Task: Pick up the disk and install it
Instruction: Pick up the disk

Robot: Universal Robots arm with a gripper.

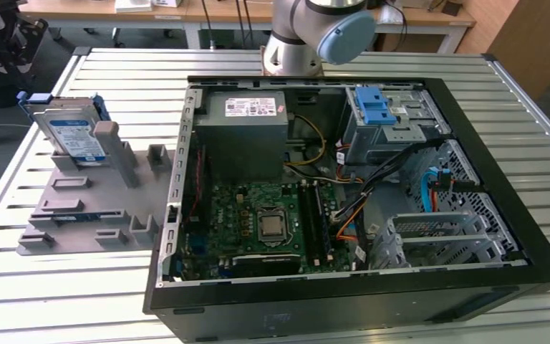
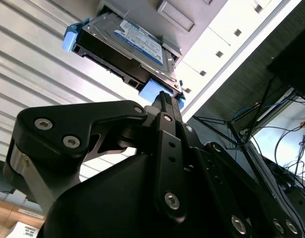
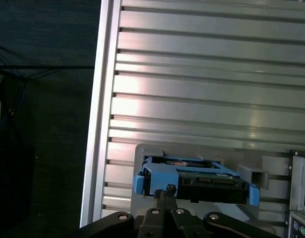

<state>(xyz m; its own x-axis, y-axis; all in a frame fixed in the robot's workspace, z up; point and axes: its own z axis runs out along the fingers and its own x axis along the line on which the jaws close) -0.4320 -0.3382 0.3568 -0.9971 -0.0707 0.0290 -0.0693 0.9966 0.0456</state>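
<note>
The disk [image 1: 74, 136], silver with a blue-and-white label and a blue bracket, stands on edge in a grey holder [image 1: 84, 208] on the slatted table, at the exterior view's left of the open computer case [image 1: 342, 290]. Both wrist views show the disk [image 2: 137, 42] [image 3: 202, 181] just past my fingertips. My gripper [image 2: 165, 99] [image 3: 165, 191] is shut, its two fingers pressed together with nothing between them. The tips line up with the blue bracket's end, and whether they touch it I cannot tell.
The robot arm [image 1: 314, 36] rises behind the case. Inside the case are a grey power-supply box [image 1: 246, 136], a motherboard [image 1: 266, 222] and a silver cage with a blue latch [image 1: 385, 111]. The table's edge [image 3: 100, 99] runs close to the holder, with dark floor beyond.
</note>
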